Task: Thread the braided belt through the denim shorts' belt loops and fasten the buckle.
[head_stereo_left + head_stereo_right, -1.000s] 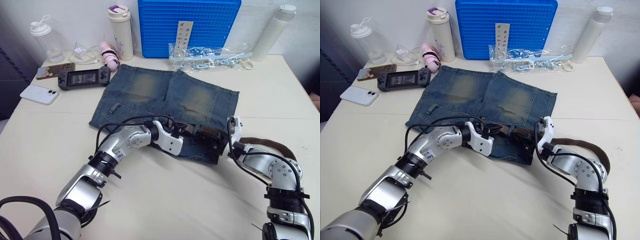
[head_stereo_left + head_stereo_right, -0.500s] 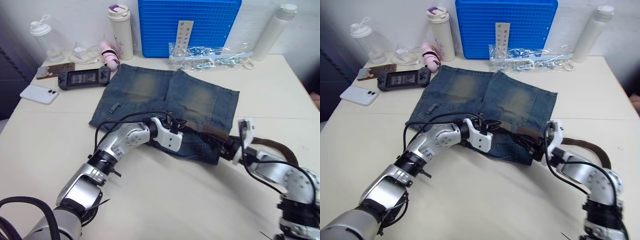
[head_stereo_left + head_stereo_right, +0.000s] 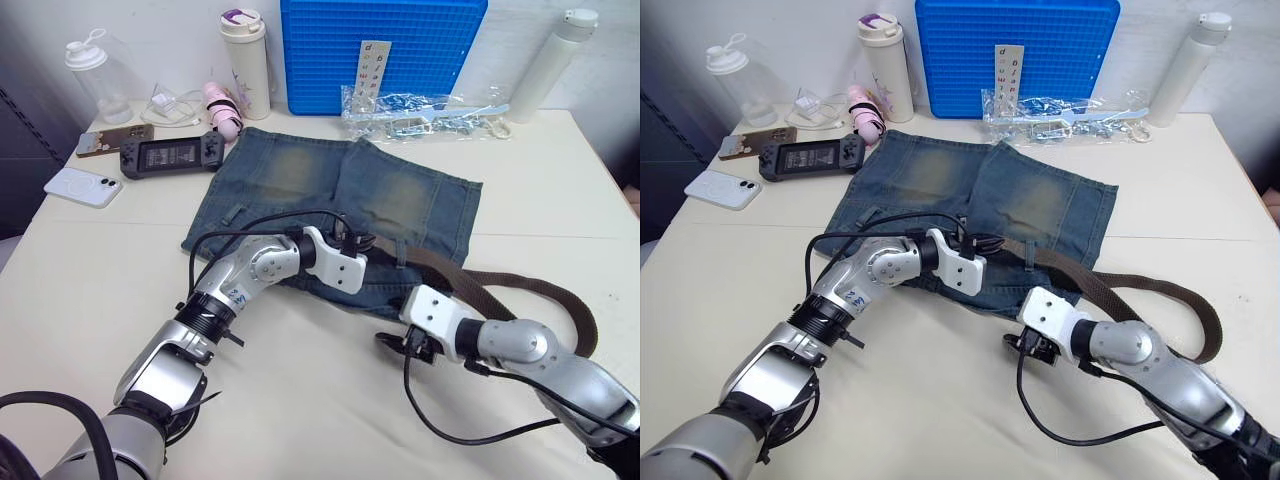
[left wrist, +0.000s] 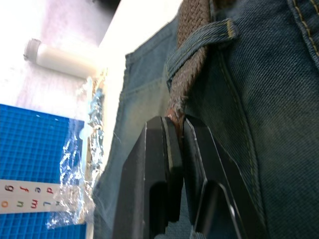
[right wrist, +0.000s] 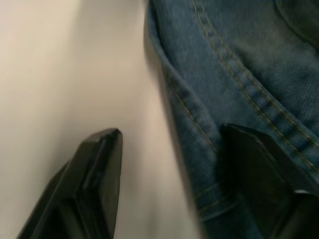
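shorts: I see the denim shorts (image 3: 340,195), faded blue, flat on the bench.
belt: the braided belt (image 3: 520,290), brown, runs under one belt loop (image 4: 202,42) and curls off rightward.

You see faded blue shorts (image 3: 340,195) with pale yellowish worn patches at centre frame, stitched in tan thread. Across them runs a dark brown woven belt (image 3: 520,288), curving off to the right. The tabletop (image 3: 90,290) is cream. At upper centre stands a bright blue gridded tray (image 3: 385,50) with a white strip of coloured letters (image 3: 371,62) before it. Upper left you have a white phone (image 3: 82,186), a black handheld console (image 3: 170,155), a pink item (image 3: 219,108) and a cream bottle with a purple lid (image 3: 245,62). Upper right, a white bottle (image 3: 550,65). The fingers (image 4: 167,169) are black.
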